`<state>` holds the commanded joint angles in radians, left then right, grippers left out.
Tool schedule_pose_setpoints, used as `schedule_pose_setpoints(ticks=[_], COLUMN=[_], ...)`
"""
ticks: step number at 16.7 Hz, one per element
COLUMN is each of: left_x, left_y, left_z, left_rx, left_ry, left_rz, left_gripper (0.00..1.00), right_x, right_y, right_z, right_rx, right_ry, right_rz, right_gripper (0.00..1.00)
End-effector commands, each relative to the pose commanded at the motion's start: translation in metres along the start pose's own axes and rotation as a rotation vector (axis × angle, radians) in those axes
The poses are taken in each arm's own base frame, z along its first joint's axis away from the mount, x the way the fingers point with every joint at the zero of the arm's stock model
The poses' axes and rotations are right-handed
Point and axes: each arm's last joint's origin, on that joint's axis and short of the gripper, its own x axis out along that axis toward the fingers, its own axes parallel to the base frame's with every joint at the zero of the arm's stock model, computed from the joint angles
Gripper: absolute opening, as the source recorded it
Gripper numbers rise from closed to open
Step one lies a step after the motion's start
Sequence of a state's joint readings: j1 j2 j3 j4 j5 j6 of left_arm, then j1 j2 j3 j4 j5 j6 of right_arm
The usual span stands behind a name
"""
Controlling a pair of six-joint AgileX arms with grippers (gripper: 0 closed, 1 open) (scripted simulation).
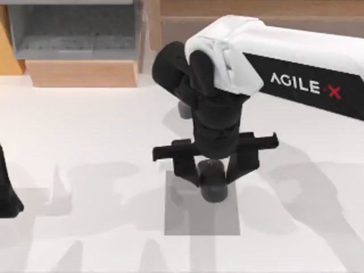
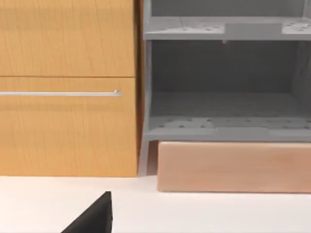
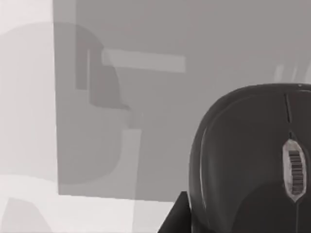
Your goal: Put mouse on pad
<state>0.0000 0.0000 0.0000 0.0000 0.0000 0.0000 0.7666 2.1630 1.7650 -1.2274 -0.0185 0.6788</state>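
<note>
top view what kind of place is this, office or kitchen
Probably a simulated office desk: a white table with a mouse over a pad, wooden drawers and a grey shelf behind.

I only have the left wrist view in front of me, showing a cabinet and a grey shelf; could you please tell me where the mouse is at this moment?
Observer: In the top view the mouse sits between the fingers of the right gripper, over the far part of the pad.
Operator: Thank you. Is the mouse resting on the pad yet?
Observer: I cannot tell; the right wrist view shows the pad beneath the mouse, but not whether they touch.
Operator: And where is my own arm?
Observer: The left arm is parked at the table's left edge.
</note>
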Motion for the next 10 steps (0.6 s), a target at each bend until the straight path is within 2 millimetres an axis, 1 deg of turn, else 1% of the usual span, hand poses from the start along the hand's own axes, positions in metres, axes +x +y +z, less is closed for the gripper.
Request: schedule_pose_setpoints(ticks=[2, 4, 9, 10], left_x=[0.0000, 0.0000, 0.0000, 0.0000], left_y=[0.0000, 0.0000, 0.0000, 0.0000], left_z=[0.0000, 0.0000, 0.0000, 0.0000], left_rx=[0.000, 0.000, 0.000, 0.000], left_ry=[0.000, 0.000, 0.000, 0.000], left_rz=[0.000, 0.000, 0.000, 0.000], left_gripper=[1.00, 1.00, 1.00, 1.00], right_x=[-0.0029, -0.0046, -0.0050, -0.0056], right_y=[0.0051, 0.0080, 0.0087, 0.0064], right_z=[-0.0004, -0.0004, -0.0004, 0.0004], right_rx=[0.082, 0.127, 0.136, 0.142], right_ry=[-0.017, -0.027, -0.029, -0.028], right_rz=[0.013, 0.021, 0.023, 0.024], right_gripper=[0.00, 0.00, 0.00, 0.00])
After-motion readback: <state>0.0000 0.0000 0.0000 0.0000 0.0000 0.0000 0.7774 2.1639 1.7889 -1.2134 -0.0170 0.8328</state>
